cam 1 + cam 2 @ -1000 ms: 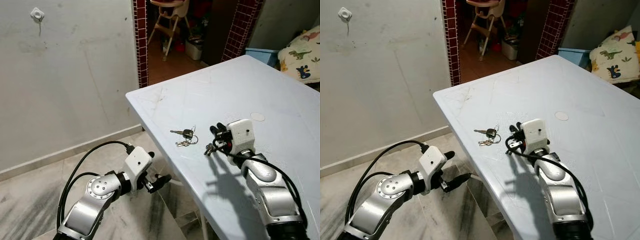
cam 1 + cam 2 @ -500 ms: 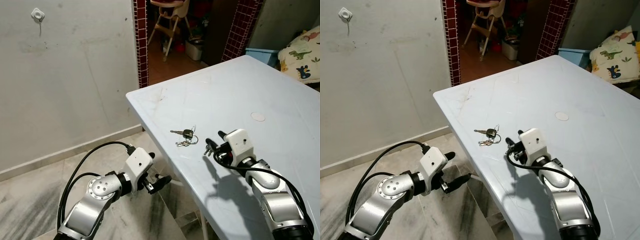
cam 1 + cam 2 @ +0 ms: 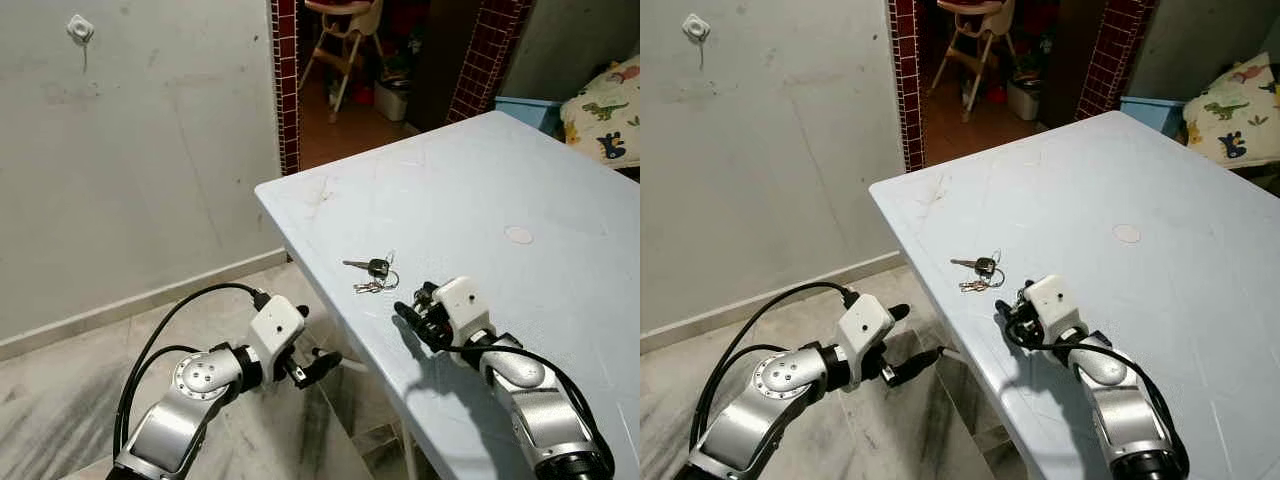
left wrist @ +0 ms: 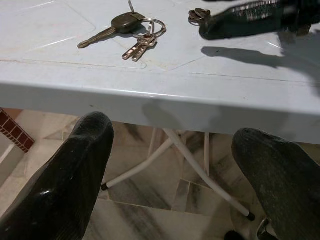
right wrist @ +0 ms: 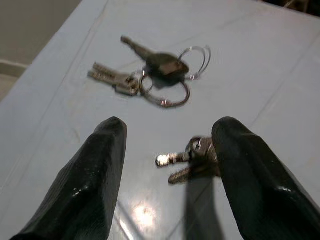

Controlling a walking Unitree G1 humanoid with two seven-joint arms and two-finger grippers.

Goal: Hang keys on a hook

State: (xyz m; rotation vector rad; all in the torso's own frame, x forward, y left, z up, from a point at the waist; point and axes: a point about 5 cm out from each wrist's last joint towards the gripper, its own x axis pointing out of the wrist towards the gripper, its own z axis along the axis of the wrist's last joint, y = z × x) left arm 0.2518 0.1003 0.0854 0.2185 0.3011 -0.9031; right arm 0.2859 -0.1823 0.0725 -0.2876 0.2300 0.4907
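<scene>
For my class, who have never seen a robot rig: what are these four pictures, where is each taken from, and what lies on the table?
This is a humanoid robot with two silver arms, each ending in a hand of two black fingers. Two pictures come from cameras in its head, looking down. The other two come from cameras on its wrists, looking along the fingers. On the pale blue table lie a bunch of keys and a second, smaller bunch. The right hand is open and low over the table, its fingers on either side of the smaller bunch. The left hand is open, below the table edge. Neither holds anything. A hook is on the wall.
</scene>
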